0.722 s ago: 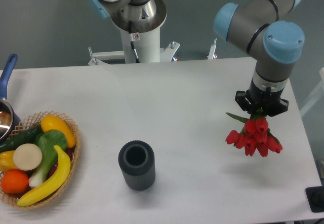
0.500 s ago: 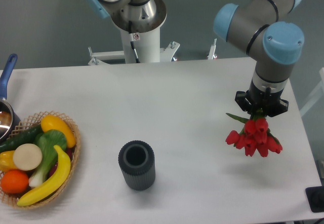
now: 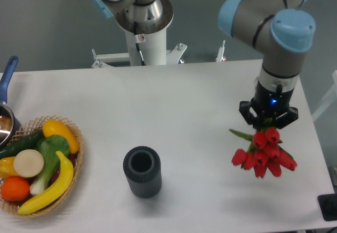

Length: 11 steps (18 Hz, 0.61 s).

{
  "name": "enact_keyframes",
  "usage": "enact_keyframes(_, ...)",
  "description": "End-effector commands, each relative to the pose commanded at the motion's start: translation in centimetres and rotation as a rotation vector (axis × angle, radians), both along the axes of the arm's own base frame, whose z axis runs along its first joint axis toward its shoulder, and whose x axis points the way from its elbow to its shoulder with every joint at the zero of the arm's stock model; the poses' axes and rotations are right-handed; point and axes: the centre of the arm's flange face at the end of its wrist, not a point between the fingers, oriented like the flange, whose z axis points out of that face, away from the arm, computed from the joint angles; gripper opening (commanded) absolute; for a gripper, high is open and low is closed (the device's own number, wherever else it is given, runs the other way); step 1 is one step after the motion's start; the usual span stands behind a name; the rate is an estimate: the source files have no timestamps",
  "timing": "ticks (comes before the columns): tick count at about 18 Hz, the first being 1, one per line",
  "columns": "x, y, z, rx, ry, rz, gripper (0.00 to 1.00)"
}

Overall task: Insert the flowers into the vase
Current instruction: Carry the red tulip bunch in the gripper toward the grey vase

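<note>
The pincer (image 3: 268, 121) is clamped on the stems of the flowers (image 3: 265, 153), red buds hanging just below it in the air over the desk (image 3: 189, 101), with the vase (image 3: 142, 171) standing upright well off to its left and a bit lower, nowhere near touching.

The worktop (image 3: 174, 101) is showing a smooth, matt white surface. The vase (image 3: 142, 172) is looking matt dark grey with fine ribbing. The flowers (image 3: 264, 154) are appearing as smooth, slightly glossy red buds. The basket (image 3: 79, 149) is showing rough woven wicker, and the banana (image 3: 50, 188) in it is gleaming like glossy plastic.
</note>
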Motion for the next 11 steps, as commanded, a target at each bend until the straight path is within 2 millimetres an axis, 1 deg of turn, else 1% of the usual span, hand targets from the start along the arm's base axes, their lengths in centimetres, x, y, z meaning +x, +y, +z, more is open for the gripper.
enact_keyframes(3, 3.4, 2.0, 2.5, 0.066, 0.05, -0.056, 0.0)
enact_keyframes(4, 4.0, 2.3, 3.4, 0.077, 0.064, -0.071, 0.0)
enact_keyframes(6, 4.9, 3.0, 4.2, 0.129, 0.048, -0.119, 0.0)
enact_keyframes(8, 6.5, 2.8, 6.1, 0.159, 0.062, -0.138, 0.0)
enact_keyframes(9, 6.9, 2.9, 6.7, 0.17, 0.068, -0.148, 0.0)
enact_keyframes(11, 7.1, 3.0, 7.4, 0.192, 0.094, -0.15, 0.0)
